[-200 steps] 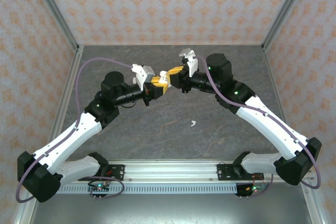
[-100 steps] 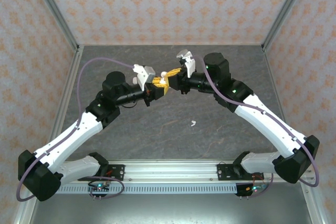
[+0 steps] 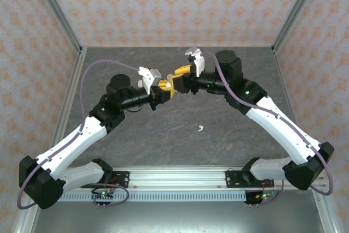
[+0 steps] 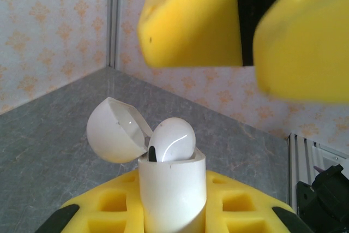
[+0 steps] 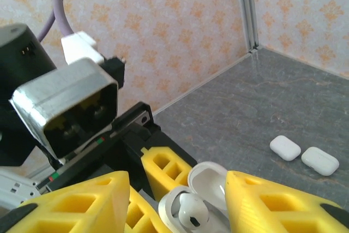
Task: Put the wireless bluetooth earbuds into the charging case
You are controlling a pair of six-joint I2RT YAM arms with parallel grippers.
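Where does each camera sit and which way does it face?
Top external: above and behind the bases, looking down at the table; both arms show.
Left wrist: on the left arm, facing the open charging case in the left gripper.
Right wrist: on the right arm, looking past the open right gripper onto that case.
Both wrist views share the case, an earbud inside.

My fingers (image 5: 262, 200) are yellow. The charging case (image 4: 172, 189) is glossy white, and the earbud (image 4: 173, 137) is white too, with a dark spot. The table (image 3: 163, 129) is grey with a marbled pattern. The walls (image 3: 163, 4) are pale pink with orange ornaments.
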